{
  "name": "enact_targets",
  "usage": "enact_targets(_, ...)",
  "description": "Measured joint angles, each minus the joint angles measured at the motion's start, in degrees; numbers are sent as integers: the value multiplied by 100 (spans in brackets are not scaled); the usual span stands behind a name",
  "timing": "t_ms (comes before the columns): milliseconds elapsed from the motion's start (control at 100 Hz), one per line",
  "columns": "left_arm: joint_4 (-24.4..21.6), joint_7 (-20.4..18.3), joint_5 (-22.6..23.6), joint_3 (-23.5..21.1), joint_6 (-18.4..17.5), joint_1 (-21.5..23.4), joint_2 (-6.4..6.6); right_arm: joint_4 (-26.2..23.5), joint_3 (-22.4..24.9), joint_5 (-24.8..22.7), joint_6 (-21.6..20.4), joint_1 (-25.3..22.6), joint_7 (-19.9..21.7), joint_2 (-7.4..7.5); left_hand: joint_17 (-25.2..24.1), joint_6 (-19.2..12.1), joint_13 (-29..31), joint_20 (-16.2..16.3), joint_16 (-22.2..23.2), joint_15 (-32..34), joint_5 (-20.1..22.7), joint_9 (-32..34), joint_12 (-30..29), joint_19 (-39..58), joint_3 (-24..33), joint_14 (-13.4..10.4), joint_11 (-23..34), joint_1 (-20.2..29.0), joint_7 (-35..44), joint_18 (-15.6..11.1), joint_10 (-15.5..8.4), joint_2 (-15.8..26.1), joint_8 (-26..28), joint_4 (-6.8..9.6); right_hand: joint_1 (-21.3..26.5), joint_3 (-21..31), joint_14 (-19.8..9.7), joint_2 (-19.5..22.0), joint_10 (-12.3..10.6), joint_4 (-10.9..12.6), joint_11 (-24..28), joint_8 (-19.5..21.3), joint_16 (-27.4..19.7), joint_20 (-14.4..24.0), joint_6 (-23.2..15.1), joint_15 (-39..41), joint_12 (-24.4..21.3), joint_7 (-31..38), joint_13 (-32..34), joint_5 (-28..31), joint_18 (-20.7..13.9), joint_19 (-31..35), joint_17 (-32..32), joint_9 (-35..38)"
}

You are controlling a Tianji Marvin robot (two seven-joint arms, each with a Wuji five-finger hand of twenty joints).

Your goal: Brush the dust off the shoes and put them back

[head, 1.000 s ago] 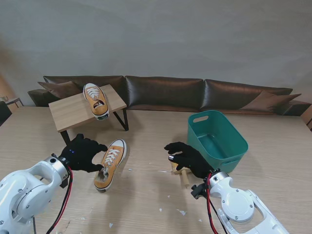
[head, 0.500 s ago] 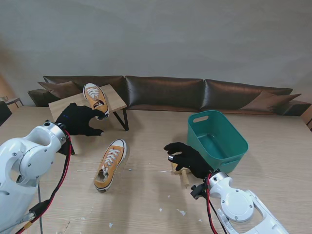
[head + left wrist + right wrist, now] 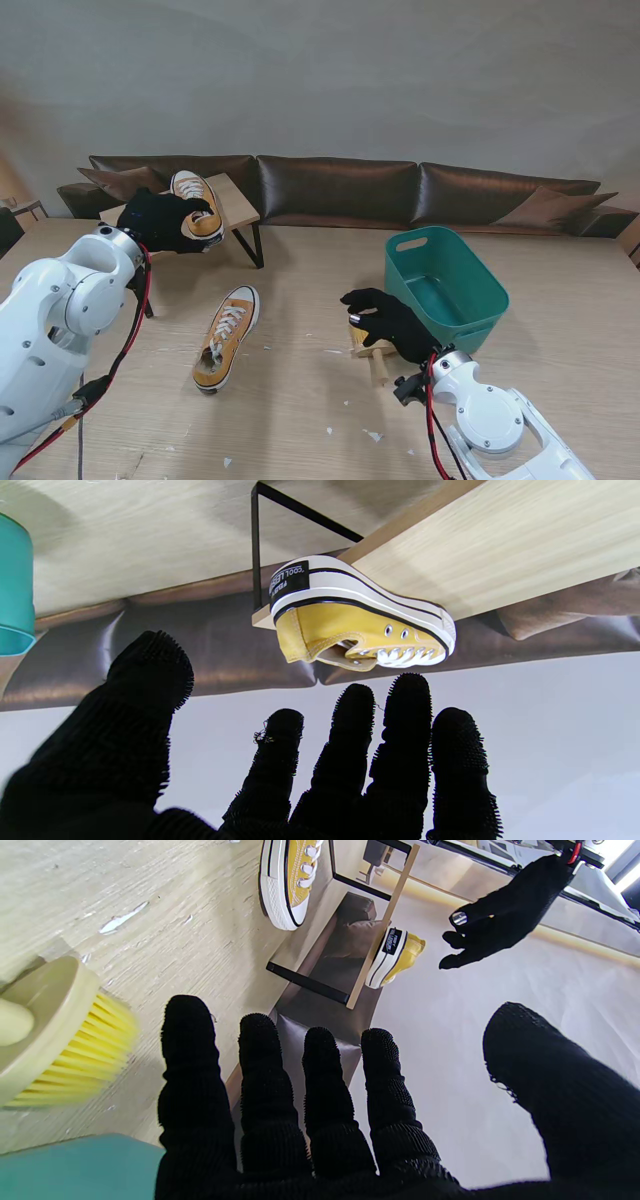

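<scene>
While right hand (image 3: 388, 325) hovers spread and empty over the yellow-bristle brush (image 3: 369, 350), the near yellow sneaker (image 3: 226, 336) lies on the table well off to its left. Farther off, left hand (image 3: 160, 220) is splayed, holding nothing, just short of the shelf sneaker (image 3: 361, 621): yellow canvas, white sole, black heel tag, writing too small to read surely.

A teal bin (image 3: 447, 285) sits on the wooden table (image 3: 560, 300) — dark sofa (image 3: 400, 192) behind.
</scene>
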Motion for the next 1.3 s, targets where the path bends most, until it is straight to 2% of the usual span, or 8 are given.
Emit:
enact_targets(290,367,4,52,417,483,-377,-5,-99,47,28,26,-64,32,18,-8,77,-7,574,805,1203,-270,-251,1011,890,-8,-57,631,0,-144,-192,2,0,-312,0,0,0,1,0,8,0,0,0,0,0,1,1,-1,7,3,0,3,0,0,52)
enact_targets(490,700,-21,151,836,790,-777,-5,-100,54,49,40,-65,45,19,72,254,-2,651,960,1529,-222,-299,1514,1027,-9,-138,1082,0,-89,-252,2,0,-323,0,0,0,3,0,13,0,0,0,0,0,3,1,-1,10,3,0,5,0,0,53)
enact_targets(610,851,-44,212,1009,1024,-936,-15,-107,60,50,50,-68,37,19,79,347,-2,653,960,1532,14,-300,1592,1028,-9,-140,1151,0,93,-255,2,-1,-242,1,0,0,3,0,23,0,0,0,0,0,3,1,-1,11,3,0,5,0,0,56)
enact_targets(840,1106,-32,255,1205,1190,-1089,-29,-109,60,59,73,-68,41,18,128,352,-1,654,961,1587,454,-301,1602,1028,-10,-141,1191,0,373,-259,2,-1,61,1,0,0,57,0,33,0,0,0,0,0,12,1,-1,16,3,0,6,0,0,58)
enact_targets(1300,1518,100,72,1529,1353,-1286,-37,-112,50,67,95,-69,60,21,129,343,-1,654,961,1588,515,-370,1602,1028,4,-141,1195,0,458,-261,4,-1,356,1,1,0,59,0,34,0,6,-1,0,0,16,1,-1,22,3,0,14,0,0,122)
